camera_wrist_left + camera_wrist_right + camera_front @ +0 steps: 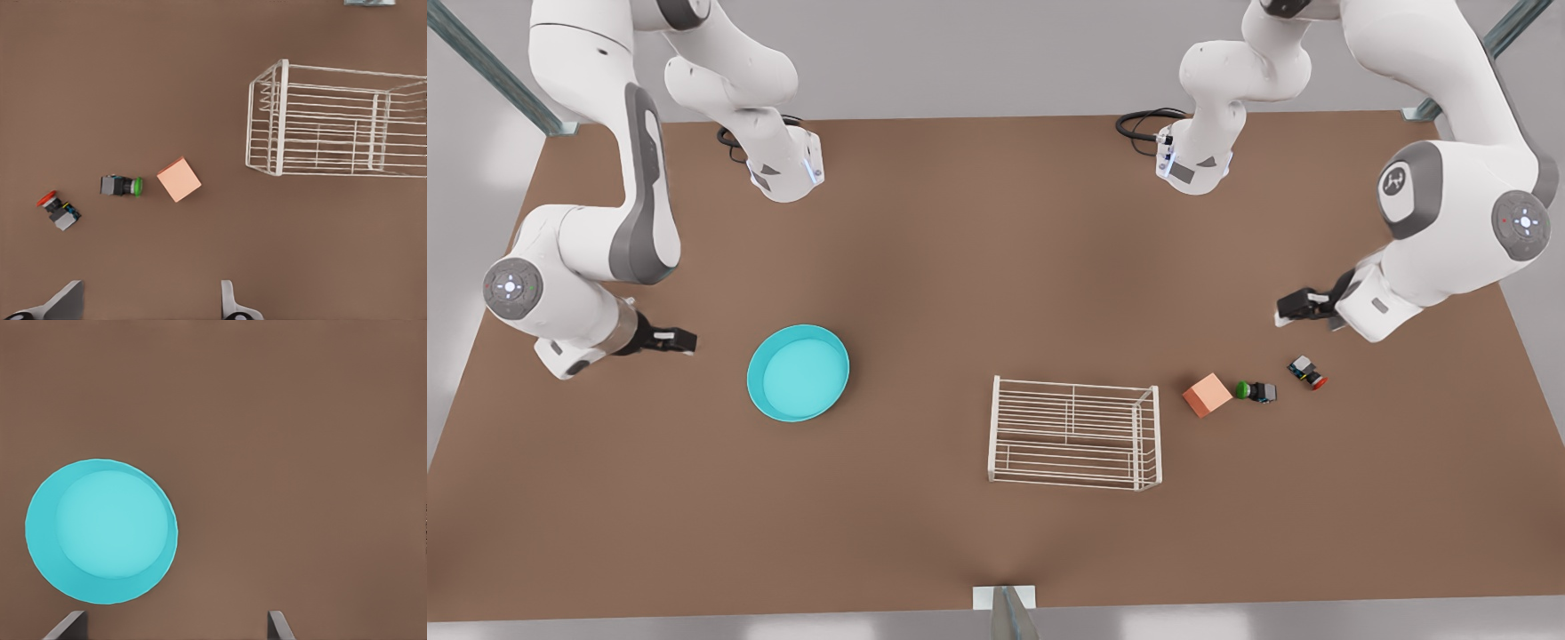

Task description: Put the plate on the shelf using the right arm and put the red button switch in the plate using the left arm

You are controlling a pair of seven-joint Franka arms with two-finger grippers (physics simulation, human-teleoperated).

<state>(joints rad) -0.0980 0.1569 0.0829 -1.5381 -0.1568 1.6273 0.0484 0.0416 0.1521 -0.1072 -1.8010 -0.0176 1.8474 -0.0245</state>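
The turquoise plate (799,372) (101,530) lies flat on the brown table at the front view's left. Just to its left hovers my right gripper (680,340) (175,625), open and holding nothing. The white wire shelf (994,427) (281,117) stands near the table's middle. At the front view's right the red button switch (1307,372) (58,208) lies on its side. My left gripper (1294,307) (148,303) hangs open above and a little behind it, apart from it.
A green-capped switch (1256,390) (120,185) and a salmon-orange cube (1207,394) (179,179) lie between the red switch and the shelf. Both arm bases stand at the table's far edge. Bare table surface separates the plate from the shelf.
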